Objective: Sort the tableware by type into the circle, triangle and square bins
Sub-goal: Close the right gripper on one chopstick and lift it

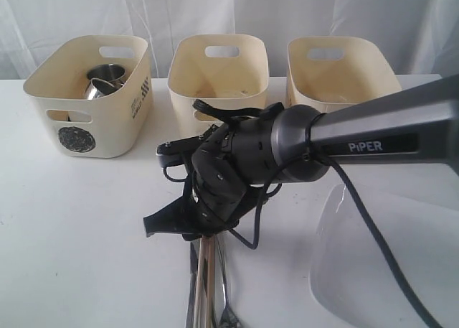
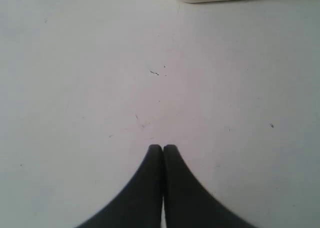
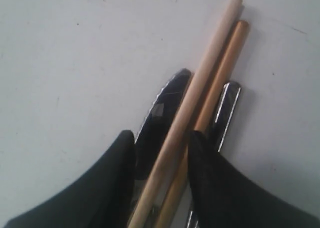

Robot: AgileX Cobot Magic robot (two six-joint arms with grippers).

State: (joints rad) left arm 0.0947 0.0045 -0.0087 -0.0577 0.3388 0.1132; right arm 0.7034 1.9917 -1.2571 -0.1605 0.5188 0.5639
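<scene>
**Right hand astride the chopsticks: take the wood, leave the steel**

Farthest left, the left hand (image 2: 163, 148) is closed on nothing, its fingertips pressed together above bare tabletop (image 2: 90, 83). The circle bin (image 1: 107, 130) stands at the left of the row and already holds the steel mugs (image 1: 106, 79). The middle bin (image 1: 215, 77) is next to it; its mark is hidden behind the arm.

In front of that bin, the right hand (image 3: 160, 138) points down over a bundle lying on the tabletop. Its jaws stand apart, one on each side of the two wooden chopsticks (image 3: 200, 88). A metal cutlery handle (image 3: 167, 101) lies against them on one side and a second steel piece (image 3: 227, 103) on the other. The fingers are not pinching yet, only straddling.

To do this step well, the hand probably should sit so that both sticks, and no steel, lie between the pads. It should then close squarely and lift straight up so the sticks do not scissor apart.

Rightward stand the right bin (image 1: 341, 80), its mark also hidden, and nearer the camera the large white plate (image 1: 387, 263), untouched.
</scene>
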